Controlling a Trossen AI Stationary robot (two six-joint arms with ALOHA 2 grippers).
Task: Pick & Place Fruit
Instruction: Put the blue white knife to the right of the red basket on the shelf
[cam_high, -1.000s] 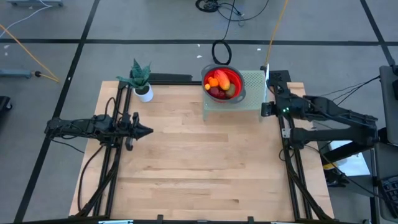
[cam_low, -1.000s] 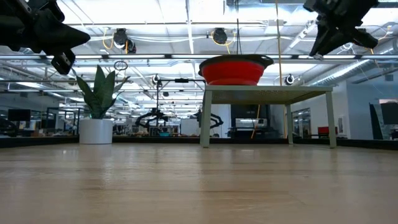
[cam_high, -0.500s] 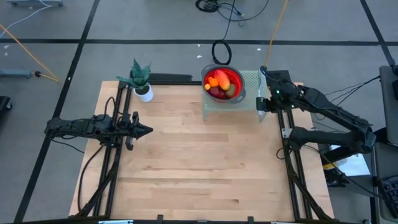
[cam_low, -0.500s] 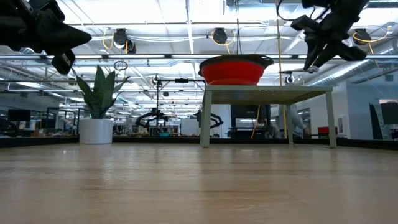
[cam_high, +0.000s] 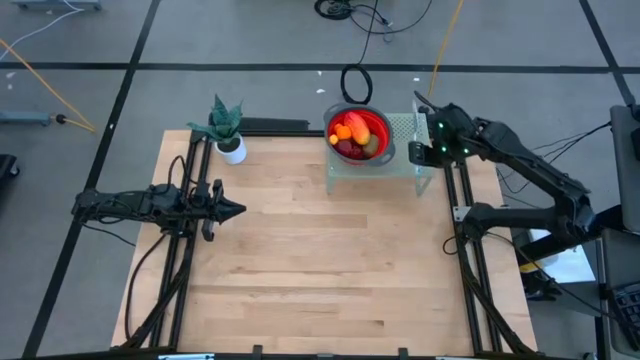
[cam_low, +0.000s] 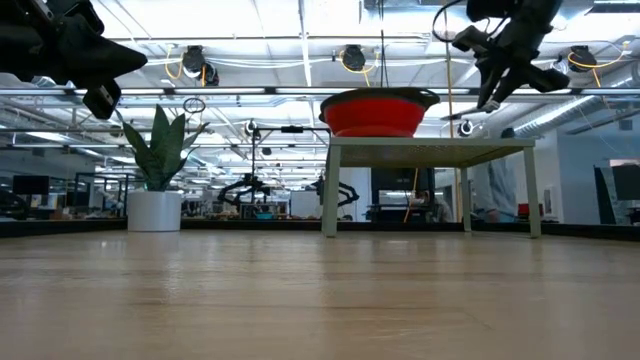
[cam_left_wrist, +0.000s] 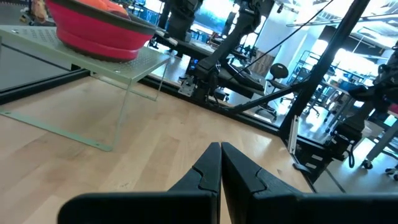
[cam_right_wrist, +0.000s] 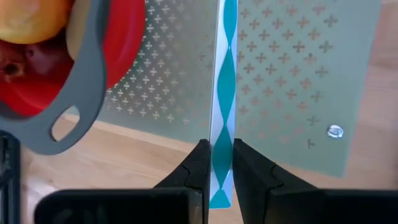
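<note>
The fruit (cam_high: 352, 134), red, orange and olive pieces, lies in a red bowl (cam_high: 378, 126) with a grey rim. The bowl stands on a small green metal stand (cam_high: 403, 150) at the table's far edge. Above the stand's right end, beside the bowl, my right gripper (cam_right_wrist: 217, 163) is shut on a slim teal-and-white knife (cam_right_wrist: 222, 81) and slants down. It shows high up in the low view too (cam_low: 490, 95). My left gripper (cam_high: 238, 210) waits shut over the table's left side, pointing level across the table. My right gripper pinches the knife between its two fingers, near the knife's end closest to the wrist (cam_right_wrist: 221, 152). The fingers lie along the knife, which runs on past the fingertips. They slant down from the table's right side. The knife is lifted clear above the stand (cam_right_wrist: 298, 74).
A potted plant (cam_high: 228, 135) stands at the table's far left. The bowl's grey handle (cam_right_wrist: 59, 130) juts out toward my right gripper. Bare wooden tabletop (cam_high: 320, 260) stretches from the stand to the near edge. Someone walks in the room behind (cam_low: 495, 190).
My right gripper has swung from beside the stand's right end toward the table's far edge and the bowl, turning as it went and staying shut on the knife. The bowl and fruit have not moved.
</note>
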